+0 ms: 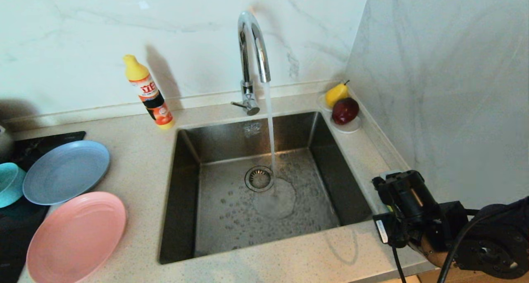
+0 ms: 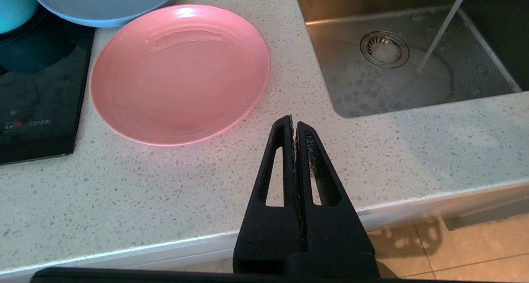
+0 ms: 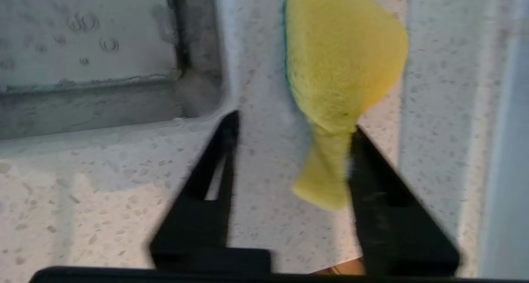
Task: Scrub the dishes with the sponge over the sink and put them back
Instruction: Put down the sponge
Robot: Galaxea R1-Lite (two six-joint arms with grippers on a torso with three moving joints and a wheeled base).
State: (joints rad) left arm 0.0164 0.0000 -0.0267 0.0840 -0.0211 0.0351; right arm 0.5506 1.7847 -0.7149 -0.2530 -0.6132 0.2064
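The yellow sponge [image 3: 343,68] is over the speckled counter, beside the sink's near right corner. Its squeezed narrow end rests against one finger of my right gripper [image 3: 295,121], whose jaws stand wide apart. In the head view the right arm [image 1: 413,208] covers the sponge. The pink plate [image 1: 76,235], the grey-blue plate [image 1: 66,171] and the teal bowl [image 1: 9,184] sit left of the sink [image 1: 182,200]. My left gripper [image 2: 294,122] hangs shut and empty over the counter's front edge, near the pink plate [image 2: 179,74].
The faucet [image 1: 252,47] runs water onto the sink floor beside the drain [image 1: 259,178]. A dish soap bottle [image 1: 148,93] stands behind the sink on the left. A saucer with a pear and an apple [image 1: 343,105] sits in the back right corner. The black stovetop [image 2: 37,109] lies at the far left.
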